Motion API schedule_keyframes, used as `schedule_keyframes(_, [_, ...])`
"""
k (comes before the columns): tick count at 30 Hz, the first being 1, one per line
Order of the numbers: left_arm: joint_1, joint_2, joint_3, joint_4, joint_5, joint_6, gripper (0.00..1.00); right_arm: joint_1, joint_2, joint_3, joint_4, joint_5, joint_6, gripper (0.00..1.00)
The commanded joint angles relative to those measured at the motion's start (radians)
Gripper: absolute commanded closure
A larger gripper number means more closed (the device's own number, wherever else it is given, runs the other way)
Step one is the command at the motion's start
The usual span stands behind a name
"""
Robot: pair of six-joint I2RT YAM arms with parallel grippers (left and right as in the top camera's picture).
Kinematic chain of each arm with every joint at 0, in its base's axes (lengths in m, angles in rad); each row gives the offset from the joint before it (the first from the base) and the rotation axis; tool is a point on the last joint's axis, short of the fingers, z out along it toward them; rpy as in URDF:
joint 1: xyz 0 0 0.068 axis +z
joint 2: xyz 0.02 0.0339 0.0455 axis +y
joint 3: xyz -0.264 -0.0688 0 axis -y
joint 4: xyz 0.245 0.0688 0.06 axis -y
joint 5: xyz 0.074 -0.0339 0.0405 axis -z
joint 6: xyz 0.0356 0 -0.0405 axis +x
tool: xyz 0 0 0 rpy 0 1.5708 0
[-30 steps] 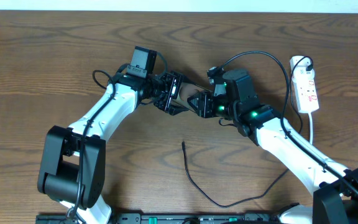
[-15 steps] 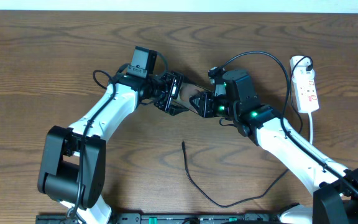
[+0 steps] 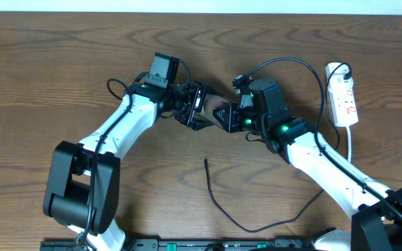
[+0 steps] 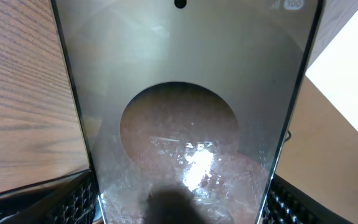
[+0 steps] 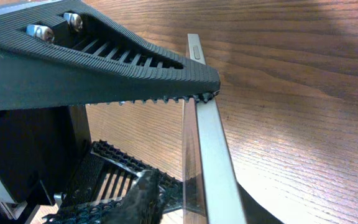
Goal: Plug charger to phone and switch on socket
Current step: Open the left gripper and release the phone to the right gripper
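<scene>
The phone point(image 3: 213, 104) is held on edge above the table in my left gripper. In the left wrist view its grey face with a bronze oval point(image 4: 179, 112) fills most of the frame. My left gripper point(image 3: 195, 106) is shut on the phone's two long edges; its pads show at the bottom corners point(image 4: 179, 202). My right gripper point(image 3: 224, 116) is closing across the phone's thin edge point(image 5: 207, 143), with its fingers on both sides point(image 5: 213, 208). The charger point(image 3: 215, 199) lies loose on the table with its plug tip point(image 3: 206, 162) below the grippers. The white socket point(image 3: 345, 97) lies at the far right.
A black plug point(image 3: 347, 76) sits in the socket's far end, and a white cord point(image 3: 350, 143) runs from its near end. A thick black robot cable point(image 3: 292, 63) arches over the right arm. The left gripper's toothed finger point(image 5: 135, 68) presses on the phone's edge.
The left arm has shifted very slightly to the right. The left gripper still holds the phone, and the charger has not moved.
</scene>
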Motion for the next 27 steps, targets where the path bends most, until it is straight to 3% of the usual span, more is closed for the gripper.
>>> schedule_keyframes(1, [0.000,-0.034,0.031,0.006,0.056,-0.010,0.93,0.011,-0.005,0.015,-0.002,0.005,0.002,0.79])
schedule_keyframes(11, [0.000,-0.034,0.031,0.006,0.062,-0.010,0.93,0.011,-0.005,0.015,-0.002,0.005,0.002,0.99])
schedule_keyframes(16, [0.000,-0.034,0.031,0.006,0.062,-0.009,0.92,0.011,-0.005,0.015,-0.002,0.005,0.002,0.99])
schedule_keyframes(20, [0.001,-0.034,0.031,0.006,0.062,-0.005,0.29,0.007,-0.005,0.015,-0.005,0.024,0.002,0.99])
schedule_keyframes(22, [0.006,-0.034,0.031,0.006,0.063,0.000,0.12,-0.002,-0.005,0.015,-0.019,0.051,0.002,0.99])
schedule_keyframes(27, [0.043,-0.034,0.031,0.006,0.129,0.020,0.11,-0.062,-0.005,0.015,-0.050,0.091,0.002,0.99])
